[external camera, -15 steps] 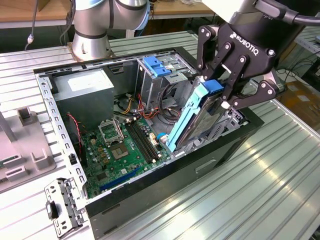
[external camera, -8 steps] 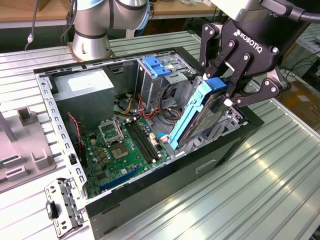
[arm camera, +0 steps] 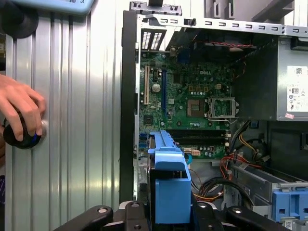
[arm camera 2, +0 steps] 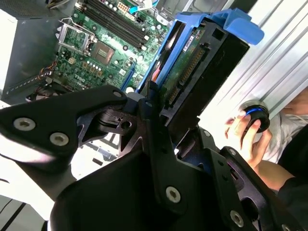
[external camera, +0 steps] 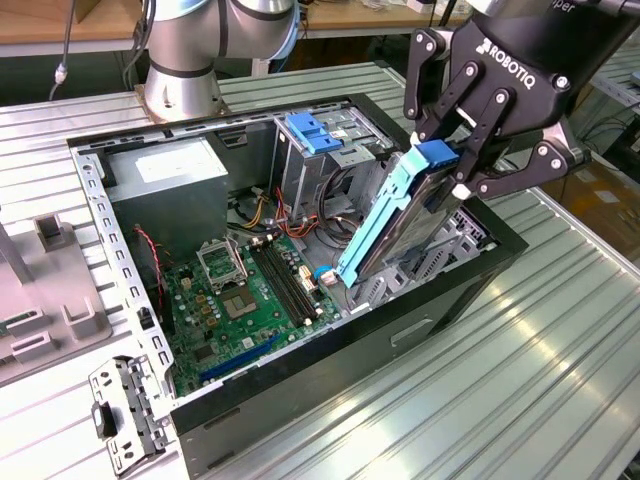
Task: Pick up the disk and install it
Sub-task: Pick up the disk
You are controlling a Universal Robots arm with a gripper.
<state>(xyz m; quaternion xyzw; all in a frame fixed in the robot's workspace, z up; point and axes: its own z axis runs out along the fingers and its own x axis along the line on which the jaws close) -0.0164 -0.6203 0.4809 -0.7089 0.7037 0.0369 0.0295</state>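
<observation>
The disk, a flat metal drive framed by light-blue carrier rails, hangs tilted with its lower end dipping into the open computer case near the wall on the exterior view's right. My gripper is shut on its upper end, black fingers clamping both faces. In the second wrist view the disk shows its connector edge and circuit board between my gripper's fingers. The first wrist view has the disk's blue carrier end-on above the case floor.
Inside the case lie a green motherboard, a grey power-supply box, a drive cage with a blue bracket and loose cables. A person's hand rests on a black knob beside the case. A grey fixture stands at the exterior view's left.
</observation>
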